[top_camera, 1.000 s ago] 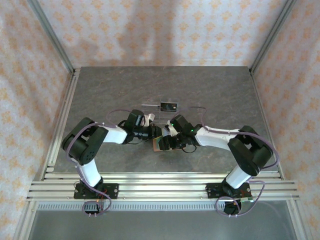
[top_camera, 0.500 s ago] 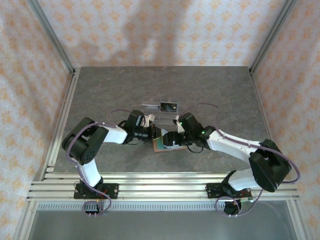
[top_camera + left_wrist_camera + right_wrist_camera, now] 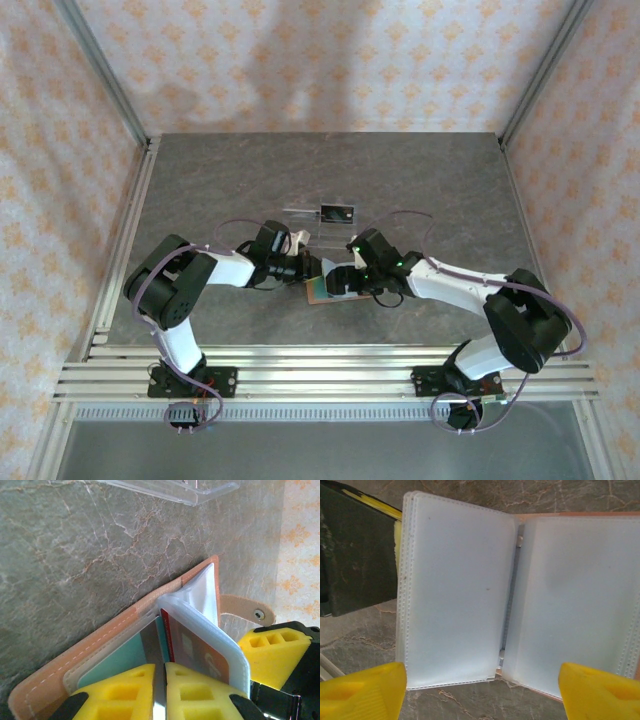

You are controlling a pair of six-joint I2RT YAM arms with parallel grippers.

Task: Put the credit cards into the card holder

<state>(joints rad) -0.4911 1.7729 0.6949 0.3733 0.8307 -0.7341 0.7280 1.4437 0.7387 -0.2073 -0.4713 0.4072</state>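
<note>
While left jaws pinch card holder point(image 3: 75, 652) | right jaws apart, facing it

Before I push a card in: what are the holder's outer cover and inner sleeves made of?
Outer cover: likely leather or imitation, matt reddish-tan, with pale stitching along its edge. Inner sleeves: flexible plastic, frosted and translucent, slightly glossy; dotted seams run around each border, stitched or welded, I cannot tell.

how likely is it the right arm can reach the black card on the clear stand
Probably yes: the right tool is open and empty, with bare table between it and the black card on the clear stand; the left tool grips the wallet nearby.
</note>
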